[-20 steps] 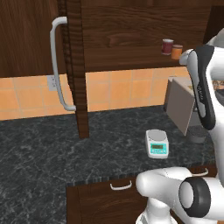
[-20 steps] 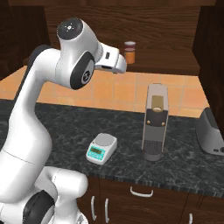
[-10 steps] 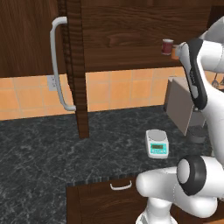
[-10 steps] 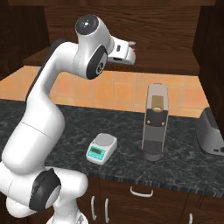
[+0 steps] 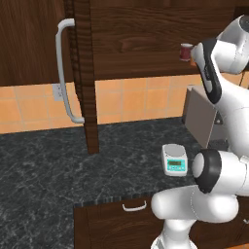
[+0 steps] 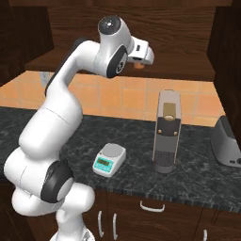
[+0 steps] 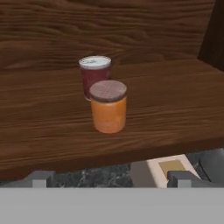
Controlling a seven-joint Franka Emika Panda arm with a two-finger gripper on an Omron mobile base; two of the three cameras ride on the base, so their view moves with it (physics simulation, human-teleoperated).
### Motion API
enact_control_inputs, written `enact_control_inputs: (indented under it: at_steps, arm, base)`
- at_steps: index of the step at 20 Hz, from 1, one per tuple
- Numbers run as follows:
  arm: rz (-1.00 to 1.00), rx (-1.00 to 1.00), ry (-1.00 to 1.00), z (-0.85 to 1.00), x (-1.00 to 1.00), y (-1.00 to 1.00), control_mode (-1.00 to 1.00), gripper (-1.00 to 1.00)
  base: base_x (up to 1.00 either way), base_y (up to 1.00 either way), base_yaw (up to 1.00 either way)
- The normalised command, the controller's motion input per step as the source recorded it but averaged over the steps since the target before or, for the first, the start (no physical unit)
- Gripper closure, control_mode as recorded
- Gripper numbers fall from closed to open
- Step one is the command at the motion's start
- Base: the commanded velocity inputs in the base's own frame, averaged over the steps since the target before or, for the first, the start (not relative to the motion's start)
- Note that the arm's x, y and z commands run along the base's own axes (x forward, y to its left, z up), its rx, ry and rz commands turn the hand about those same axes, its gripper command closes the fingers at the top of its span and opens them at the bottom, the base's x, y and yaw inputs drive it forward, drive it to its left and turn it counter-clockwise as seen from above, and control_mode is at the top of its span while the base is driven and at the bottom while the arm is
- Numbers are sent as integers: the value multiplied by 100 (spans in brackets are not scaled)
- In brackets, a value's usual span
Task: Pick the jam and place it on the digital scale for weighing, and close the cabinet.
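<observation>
the cabinet (image 5: pixel 80 73) door stands open, edge-on, its long curved grey handle (image 5: pixel 63 73) facing left. on the dark speckled worktop (image 5: pixel 58 170) sits the digital scale (image 5: pixel 174 159), just beside the white arm's lower joint. a dark red cup (image 5: pixel 186 51) stands on the cabinet shelf, next to the arm's raised upper part.

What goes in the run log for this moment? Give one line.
phase: reaching into cabinet | gripper: open, short of jam | jam: on shelf, before cup | digital scale: bare | cabinet: open
</observation>
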Motion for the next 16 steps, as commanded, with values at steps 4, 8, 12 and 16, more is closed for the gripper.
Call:
enact_control_inputs:
  at_steps: [4,8,12,16]
  arm:
    - [0,0,0,0,63,0,-100,-100]
    - [0,0,0,0,40,0,-100,-100]
    - [0,0,0,0,43,-3,-100,-100]
    - [3,1,0,-2,13,-33,-100,-100]
  base:
    - [0,0,0]
    - [0,0,0]
    - [0,0,0]
    - [0,0,0]
